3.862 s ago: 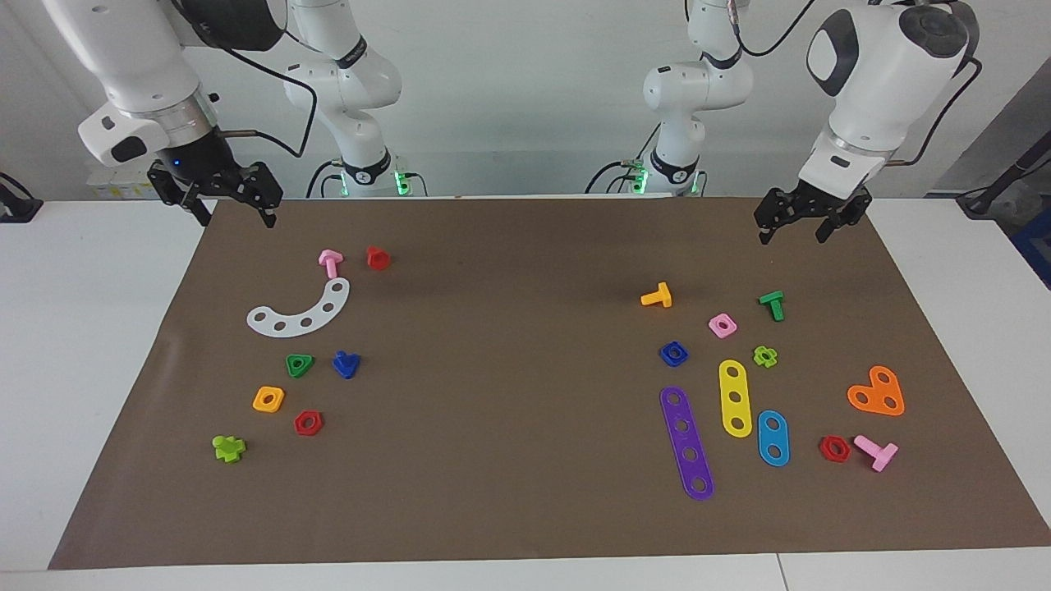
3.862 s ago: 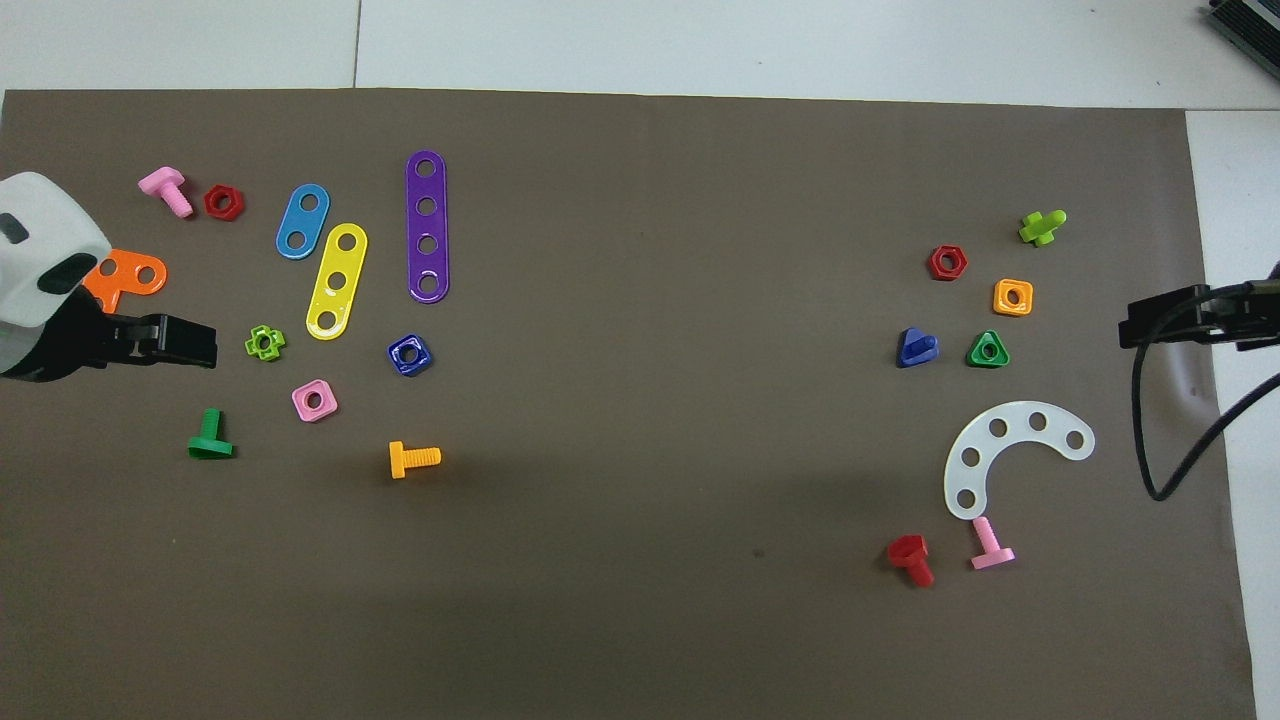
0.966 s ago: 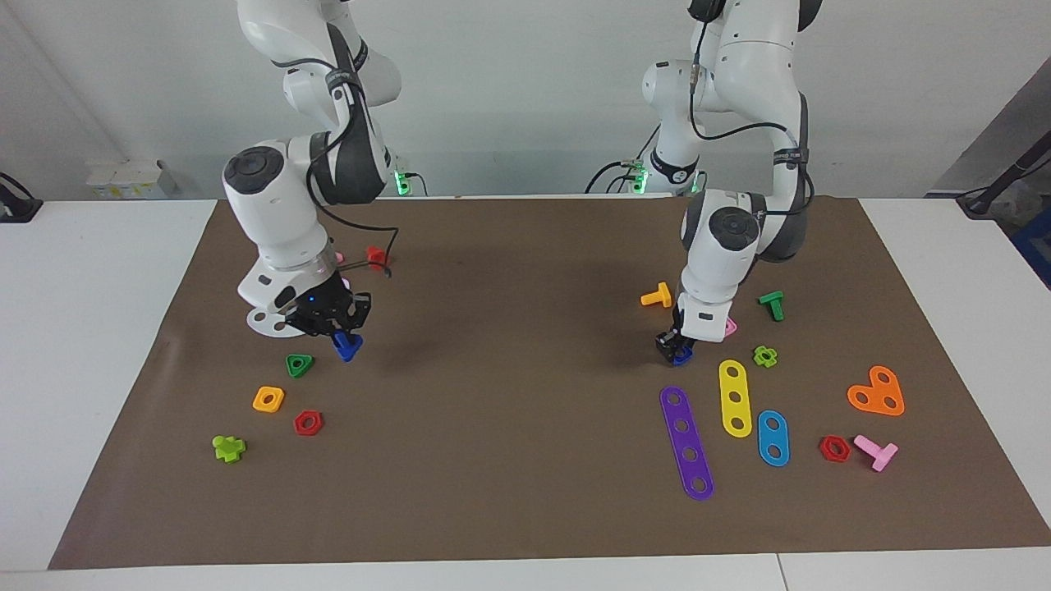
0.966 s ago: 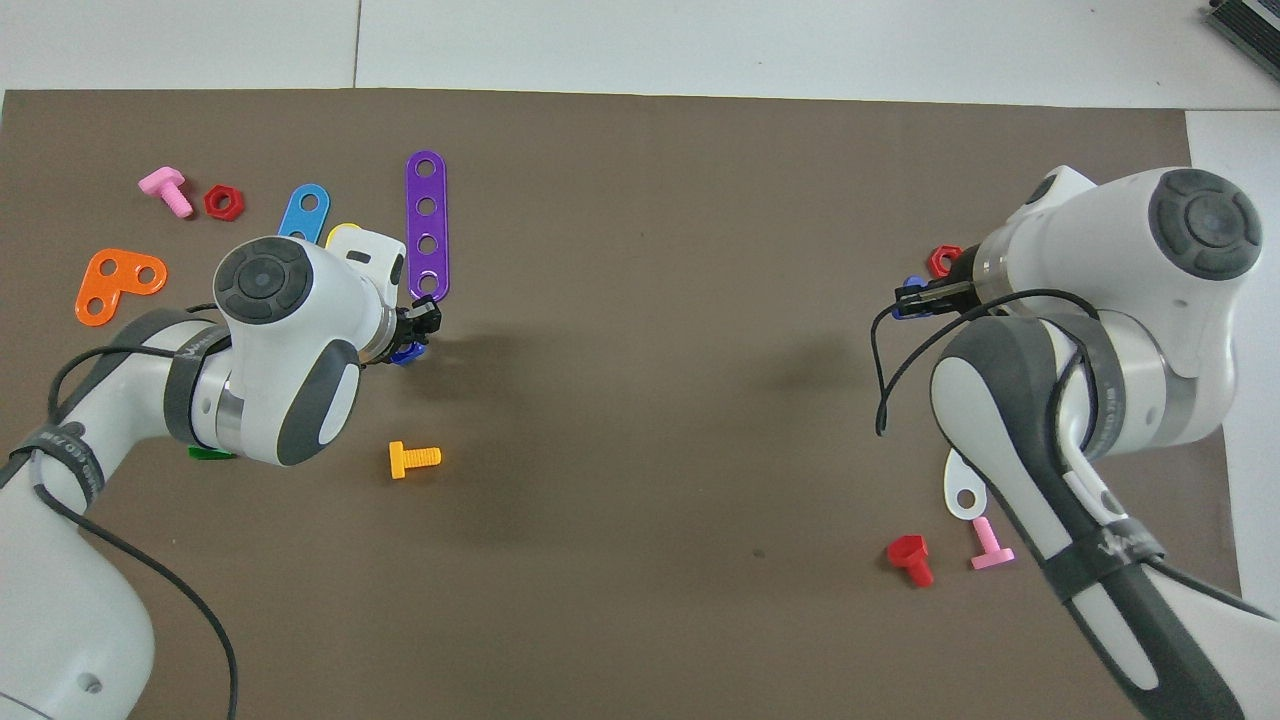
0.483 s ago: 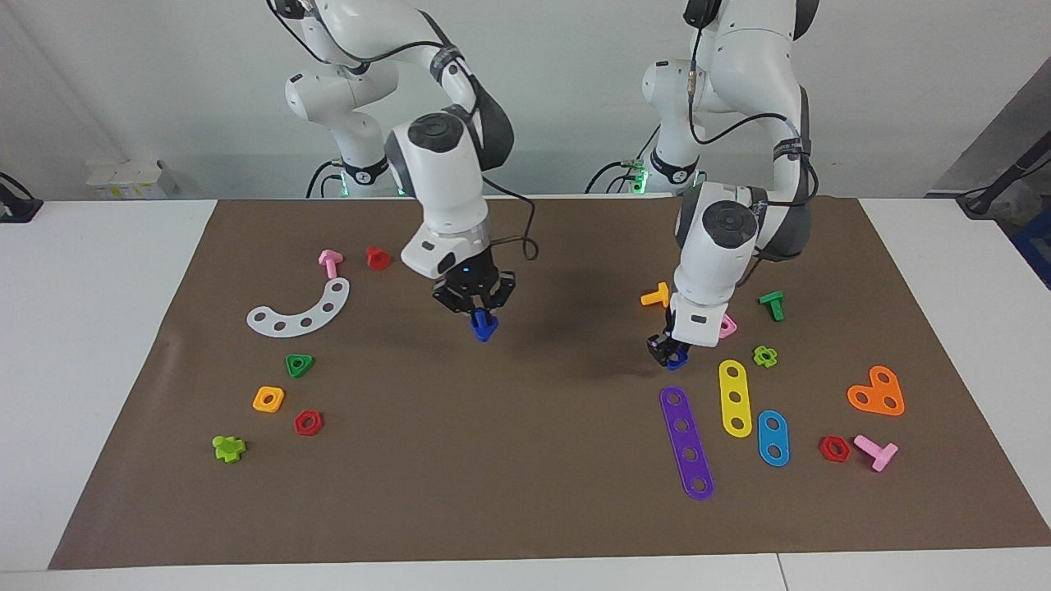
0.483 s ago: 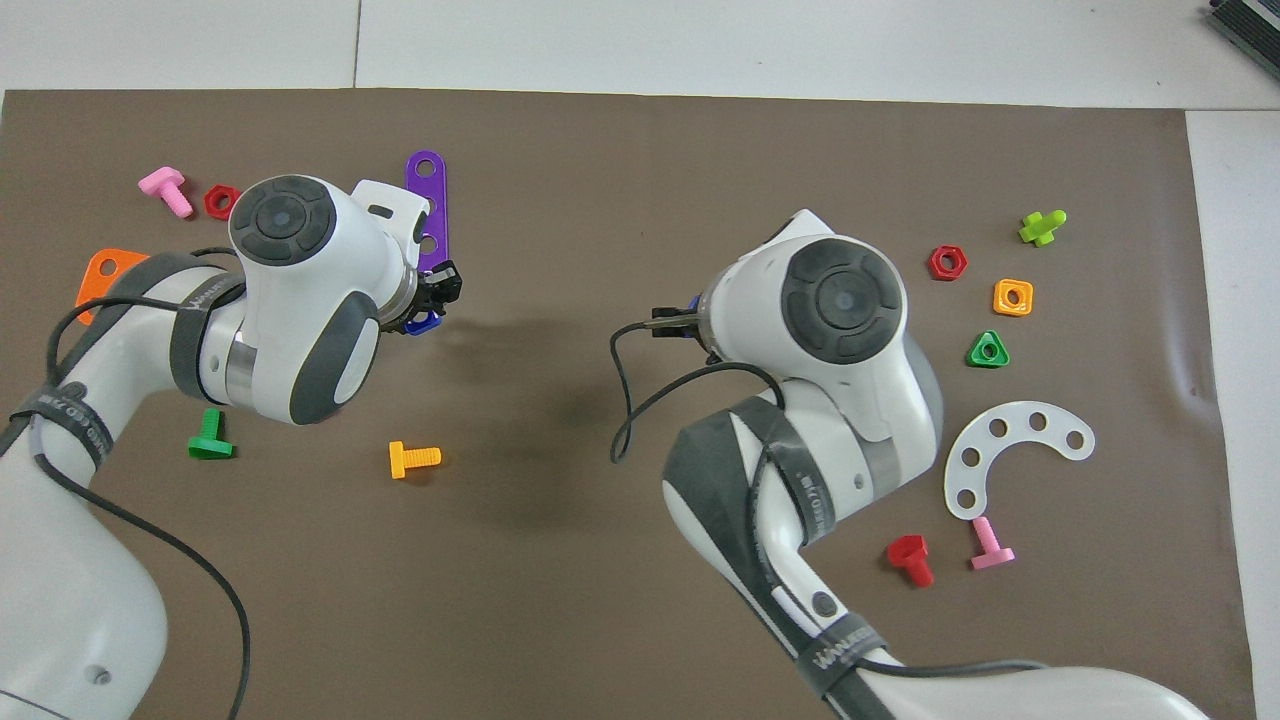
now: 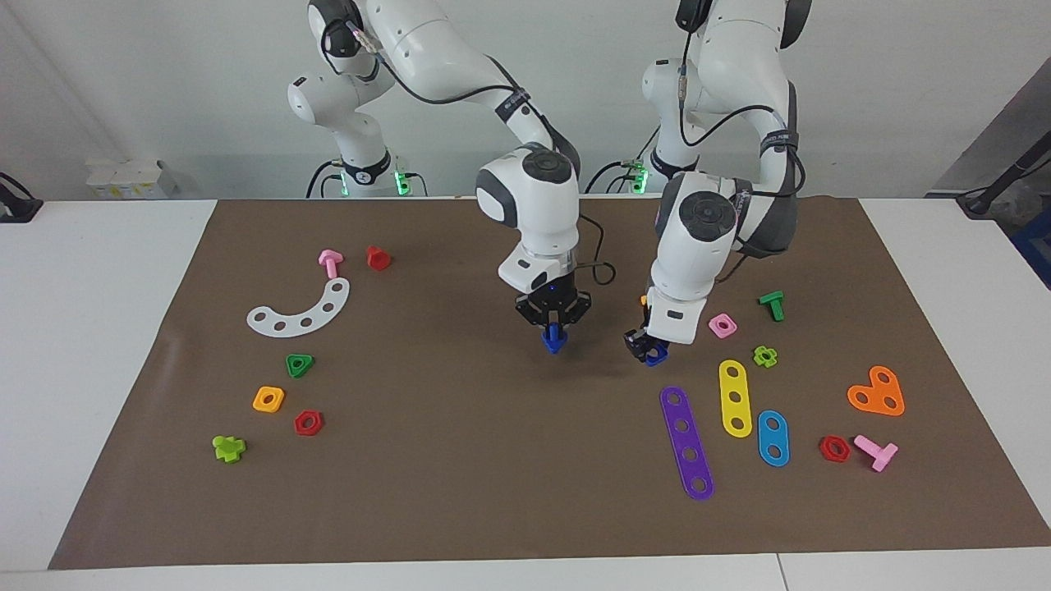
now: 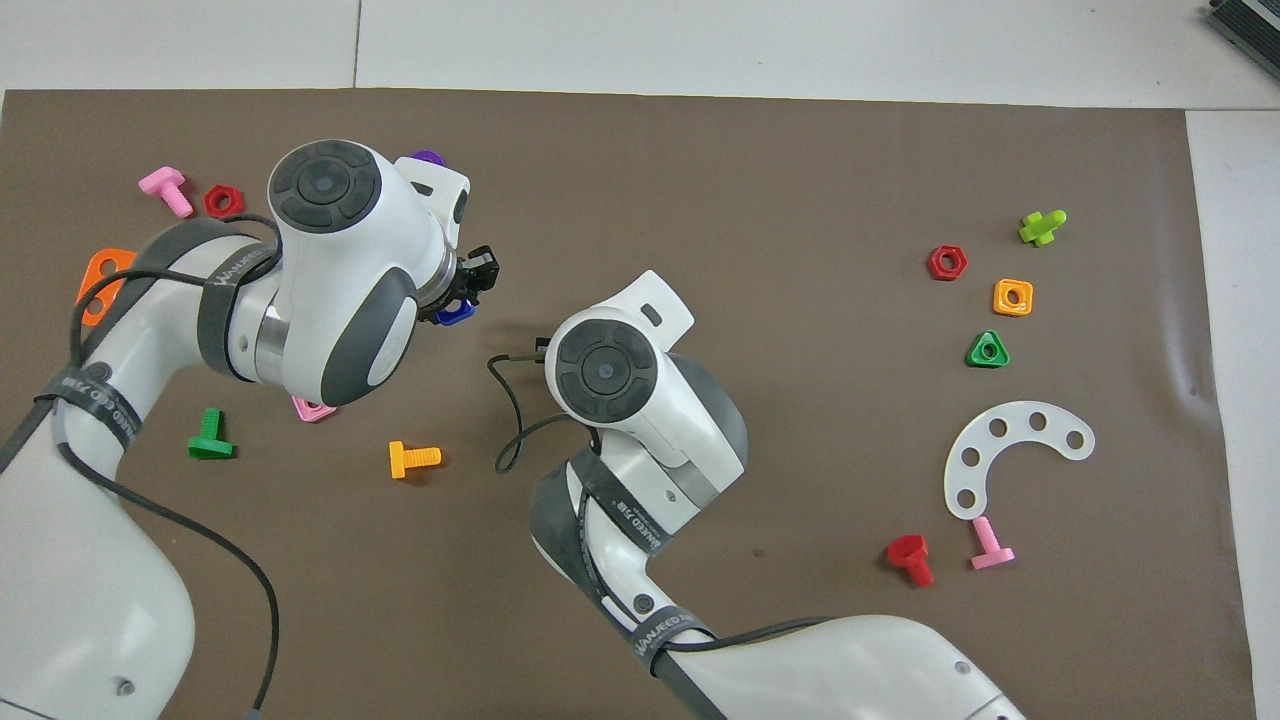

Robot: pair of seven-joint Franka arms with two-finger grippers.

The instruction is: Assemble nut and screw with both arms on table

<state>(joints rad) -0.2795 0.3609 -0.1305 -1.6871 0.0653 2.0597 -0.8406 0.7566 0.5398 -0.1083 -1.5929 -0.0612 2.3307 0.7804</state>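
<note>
My right gripper (image 7: 554,327) is shut on the blue screw (image 7: 554,340), which hangs below its fingers over the middle of the brown mat (image 7: 460,476). My left gripper (image 7: 644,348) is shut on the blue nut (image 7: 656,355) and holds it low over the mat, beside the screw, with a gap between them. In the overhead view the left gripper (image 8: 472,283) and the nut (image 8: 455,316) show. The right arm's wrist (image 8: 603,368) hides its gripper and the screw there. The white table (image 7: 98,328) bears the mat.
Toward the left arm's end lie a pink square nut (image 7: 722,326), an orange bolt (image 8: 413,458), a purple strip (image 7: 687,443), a yellow strip (image 7: 736,398) and a green bolt (image 7: 772,304). Toward the right arm's end lie a white curved strip (image 7: 300,310) and a green triangular nut (image 7: 300,364).
Both arms came down and took hold of the screw and the nut. The right gripper carried the screw to the mat's middle. The left gripper moved the nut a little toward it.
</note>
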